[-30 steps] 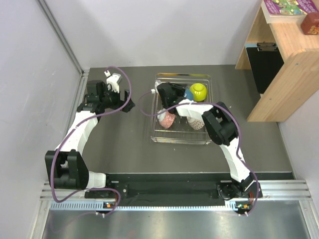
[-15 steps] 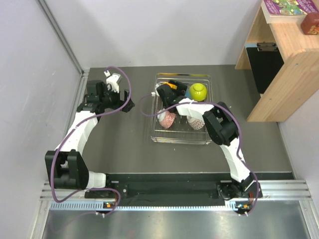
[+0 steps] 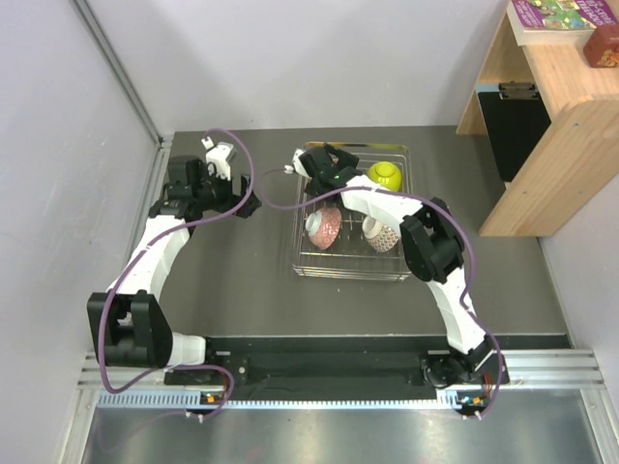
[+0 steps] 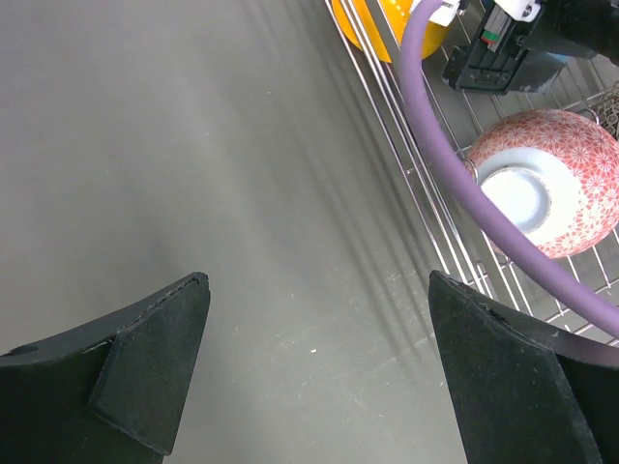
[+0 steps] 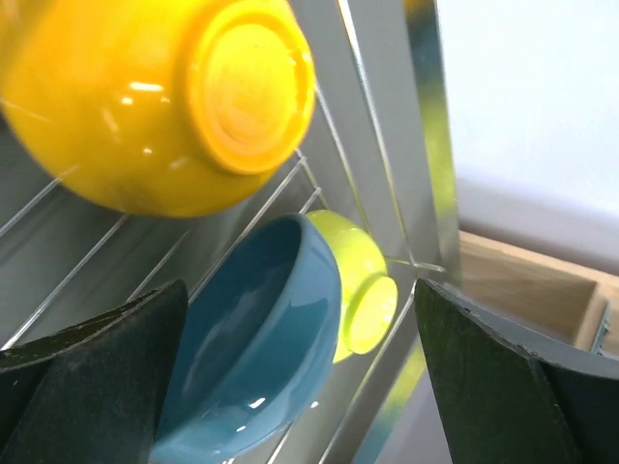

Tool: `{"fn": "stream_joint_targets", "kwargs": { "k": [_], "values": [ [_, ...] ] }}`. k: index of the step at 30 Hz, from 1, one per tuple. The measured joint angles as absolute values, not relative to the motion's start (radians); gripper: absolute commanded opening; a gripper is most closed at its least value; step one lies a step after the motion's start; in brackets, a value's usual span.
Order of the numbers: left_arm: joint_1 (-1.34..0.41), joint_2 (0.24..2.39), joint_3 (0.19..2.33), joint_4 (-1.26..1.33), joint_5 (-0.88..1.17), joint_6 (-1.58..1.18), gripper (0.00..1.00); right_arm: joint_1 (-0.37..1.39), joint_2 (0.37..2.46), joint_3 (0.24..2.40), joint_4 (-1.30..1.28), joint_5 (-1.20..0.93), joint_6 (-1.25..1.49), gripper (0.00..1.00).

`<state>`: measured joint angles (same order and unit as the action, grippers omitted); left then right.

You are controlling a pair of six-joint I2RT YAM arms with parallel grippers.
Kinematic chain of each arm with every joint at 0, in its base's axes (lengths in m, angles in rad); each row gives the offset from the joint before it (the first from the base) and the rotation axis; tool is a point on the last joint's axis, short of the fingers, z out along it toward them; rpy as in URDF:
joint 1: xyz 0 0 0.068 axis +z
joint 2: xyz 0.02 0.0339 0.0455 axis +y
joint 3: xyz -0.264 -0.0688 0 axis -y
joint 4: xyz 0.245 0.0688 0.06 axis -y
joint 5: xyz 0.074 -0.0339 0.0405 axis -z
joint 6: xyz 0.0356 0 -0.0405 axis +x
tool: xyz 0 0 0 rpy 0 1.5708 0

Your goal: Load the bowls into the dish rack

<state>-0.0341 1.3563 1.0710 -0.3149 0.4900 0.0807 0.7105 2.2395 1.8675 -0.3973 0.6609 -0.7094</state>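
Observation:
The dish rack (image 3: 350,275) stands at the middle of the table and holds all the bowls I can see. The lime-yellow bowl (image 3: 384,175) is at its far right. The pinkish-red patterned bowl (image 3: 324,225) and the brownish-grey patterned bowl (image 3: 380,233) sit in its near half. My right gripper (image 3: 325,162) hovers open over the rack's far left corner. In the right wrist view the orange bowl (image 5: 155,97) lies base-up just beyond the open jaws, with the blue bowl (image 5: 251,358) leaning on the lime-yellow bowl (image 5: 366,290). My left gripper (image 3: 248,205) is open and empty above bare table, left of the rack.
A wooden shelf unit (image 3: 546,126) stands at the right, with a book (image 3: 551,14) and a red box (image 3: 604,43) on top. A wall rail (image 3: 160,184) runs along the left. A purple cable (image 4: 455,174) crosses the left wrist view over the rack wires (image 4: 426,208).
My right gripper has opened and let go of the orange bowl, which now rests in the rack's far left corner. The gripper has moved a little to the left. The left arm has not moved.

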Motion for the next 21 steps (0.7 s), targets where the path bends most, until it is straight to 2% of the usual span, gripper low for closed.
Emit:
{"fn": "stream_joint_targets", "kwargs": {
  "k": [21],
  "values": [
    [-0.033,1.356,1.071,-0.315,0.491,0.080,0.99,0.701,2.239,1.979,-0.600,0.437,-0.590,1.00]
  ]
}}
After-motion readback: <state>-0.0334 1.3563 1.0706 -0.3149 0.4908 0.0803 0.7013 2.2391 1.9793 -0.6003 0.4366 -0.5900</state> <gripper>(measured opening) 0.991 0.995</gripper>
